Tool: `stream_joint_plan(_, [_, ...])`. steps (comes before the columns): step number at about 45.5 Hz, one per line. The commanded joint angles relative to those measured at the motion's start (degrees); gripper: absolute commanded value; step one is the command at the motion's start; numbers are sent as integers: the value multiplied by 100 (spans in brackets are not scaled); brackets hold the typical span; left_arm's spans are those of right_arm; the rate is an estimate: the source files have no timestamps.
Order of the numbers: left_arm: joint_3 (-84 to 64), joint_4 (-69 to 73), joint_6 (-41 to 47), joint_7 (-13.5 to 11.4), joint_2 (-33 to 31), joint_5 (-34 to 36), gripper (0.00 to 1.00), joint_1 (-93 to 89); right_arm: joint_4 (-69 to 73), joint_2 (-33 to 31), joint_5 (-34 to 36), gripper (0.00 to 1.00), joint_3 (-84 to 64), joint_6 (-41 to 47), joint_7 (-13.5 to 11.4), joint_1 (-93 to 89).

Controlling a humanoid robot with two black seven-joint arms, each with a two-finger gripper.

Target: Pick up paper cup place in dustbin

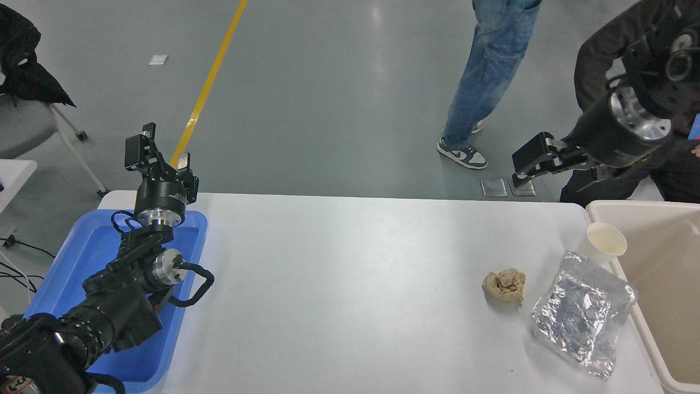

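Standing unprinted, paper cup (606,243) touches dustbin (645,273).

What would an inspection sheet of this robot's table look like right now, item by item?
Surface: white table, bare in the middle.
Job's things: paper cup upright near the far right edge, beside the dustbin; not yet picked up.
Clutter: brown paper wad, silver foil bag, blue tray at left.
Grippers: right gripper open, in the air beyond the table's far edge, holding nothing; left gripper open, parked over the tray.
Cables: black loop on the left arm; black leads on the floor at left.
Surroundings: grey floor with yellow line; a person walking; a seated person; a chair.
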Motion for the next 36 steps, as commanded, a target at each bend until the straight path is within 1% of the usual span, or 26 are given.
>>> stream_joint_plan(1, [-6, 0, 0, 2, 5, 3, 100, 3, 288, 74, -5, 100, -277, 161, 9, 519])
stream_joint_plan(11, [2, 0, 0, -6, 5, -6, 100, 3, 245, 65, -136, 100, -189, 161, -9, 273])
stream_joint_plan(14, [2, 0, 0, -15, 5, -6, 100, 3, 227, 48, -381, 100, -172, 161, -35, 10])
stream_joint_plan(17, [2, 0, 0, -15, 5, -6, 100, 3, 209, -5, -855, 100, -198, -347, -35, -280])
stream_joint_plan(22, [11, 0, 0, -15, 5, -6, 100, 3, -27, -374, -1594, 100, -172, -963, -44, -842])
stream_joint_plan(26, [11, 0, 0, -15, 5, -6, 100, 3, -501, -638, -1972, 100, -136, -1341, -44, -1405])
stream_joint_plan(29, [11, 0, 0, -15, 5, -6, 100, 3, -932, -822, -2114, 100, -128, -1447, -44, -1809])
stream_joint_plan(36, [11, 0, 0, -15, 5, -6, 100, -5, -1916, -1297, -2158, 100, 276, -1623, -9, -2890])
